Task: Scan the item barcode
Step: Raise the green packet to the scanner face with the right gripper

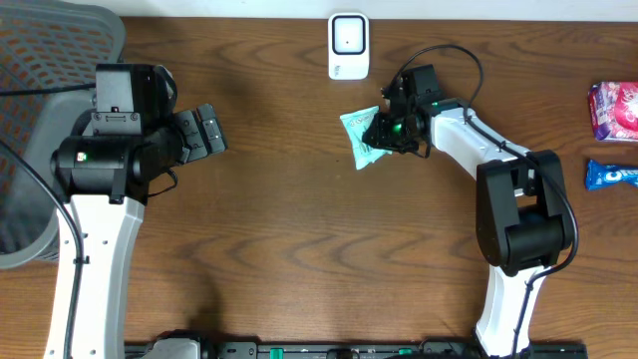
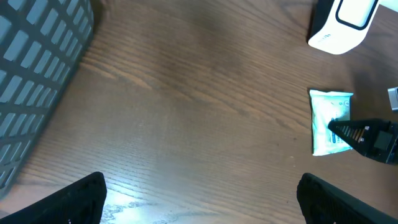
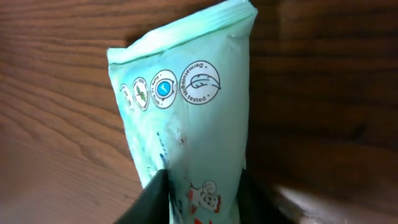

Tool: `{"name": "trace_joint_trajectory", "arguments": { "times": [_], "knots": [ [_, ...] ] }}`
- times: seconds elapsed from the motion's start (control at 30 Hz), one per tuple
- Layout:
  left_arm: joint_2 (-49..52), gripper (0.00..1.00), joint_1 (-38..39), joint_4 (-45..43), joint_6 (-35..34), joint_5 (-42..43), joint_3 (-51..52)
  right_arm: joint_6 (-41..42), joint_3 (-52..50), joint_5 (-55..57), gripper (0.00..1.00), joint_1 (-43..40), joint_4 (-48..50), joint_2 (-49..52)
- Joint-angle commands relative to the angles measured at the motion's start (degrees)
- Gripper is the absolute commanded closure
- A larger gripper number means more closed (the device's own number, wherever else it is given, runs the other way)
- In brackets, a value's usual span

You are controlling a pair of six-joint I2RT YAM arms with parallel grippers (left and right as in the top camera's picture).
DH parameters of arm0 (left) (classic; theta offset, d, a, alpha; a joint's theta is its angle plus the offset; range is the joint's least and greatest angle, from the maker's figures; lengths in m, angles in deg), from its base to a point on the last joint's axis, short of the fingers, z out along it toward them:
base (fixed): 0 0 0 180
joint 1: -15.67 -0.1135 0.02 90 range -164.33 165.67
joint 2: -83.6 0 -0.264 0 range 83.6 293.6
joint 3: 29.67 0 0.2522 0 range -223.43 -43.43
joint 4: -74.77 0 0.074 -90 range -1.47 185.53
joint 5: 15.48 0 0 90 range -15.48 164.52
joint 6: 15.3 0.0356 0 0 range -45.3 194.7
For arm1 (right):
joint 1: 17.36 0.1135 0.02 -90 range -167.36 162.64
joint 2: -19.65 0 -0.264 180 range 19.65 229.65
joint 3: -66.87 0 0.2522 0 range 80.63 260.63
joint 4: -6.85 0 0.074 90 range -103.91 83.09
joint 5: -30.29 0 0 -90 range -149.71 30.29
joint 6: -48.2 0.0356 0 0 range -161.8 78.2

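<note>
Wooden table (image 1: 279, 229) beneath, the mint packet (image 3: 186, 112) is pinched by the right tool (image 3: 202, 199).

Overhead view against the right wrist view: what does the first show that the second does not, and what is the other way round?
Only the overhead shows the white scanner, the open left gripper, the grey basket, and a pink pack and a blue pack at the right edge. Only the right wrist shows the round printed seals on the wrapper. Both show the green packet between the right gripper fingers, and the wooden table.
</note>
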Motion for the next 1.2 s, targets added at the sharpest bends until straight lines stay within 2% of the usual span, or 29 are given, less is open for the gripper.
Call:
{"name": "trace_joint_trajectory", "arguments": {
  "times": [0.0, 0.2, 0.37, 0.53, 0.57, 0.73, 0.83, 1.0, 1.17],
  "knots": [
    [-0.1, 0.02, -0.2, 0.1, -0.1, -0.3, 0.0, 0.9, -1.7, 1.2, 0.99, 0.8, -0.8, 0.3],
    [-0.1, 0.02, -0.2, 0.1, -0.1, -0.3, 0.0, 5.4, 0.5, -7.2, 0.99, 0.8, 1.5, -1.2],
    [-0.1, 0.02, -0.2, 0.1, -0.1, -0.3, 0.0, 10.4, 9.6, -7.9, 0.99, 0.0, 4.6, -2.9],
    [-0.1, 0.02, -0.2, 0.1, -0.1, -0.3, 0.0, 20.5, 11.5, -1.1, 0.99, 1.0, 15.4, -2.8],
    [-0.1, 0.02, -0.2, 0.1, -0.1, -0.3, 0.0, 24.4, 11.5, 0.9, 0.99, 1.1, 20.7, -2.3],
    [-0.1, 0.02, -0.2, 0.1, -0.1, -0.3, 0.0, 30.7, 11.6, 4.7, 0.99, 0.8, 30.6, -1.4],
    [-0.1, 0.02, -0.2, 0.1, -0.1, -0.3, 0.0, 32.4, 14.0, 6.6, 0.99, 0.8, 30.8, 0.6],
    [-0.1, 0.02, -0.2, 0.1, -0.1, -0.3, 0.0, 34.5, 22.3, 1.5, 0.99, 0.7, 30.5, 6.8],
    [-0.1, 0.02, -0.2, 0.1, -0.1, -0.3, 0.0, 35.9, 26.7, 2.4, 0.99, 0.6, 22.9, 9.2]
  ]
}}
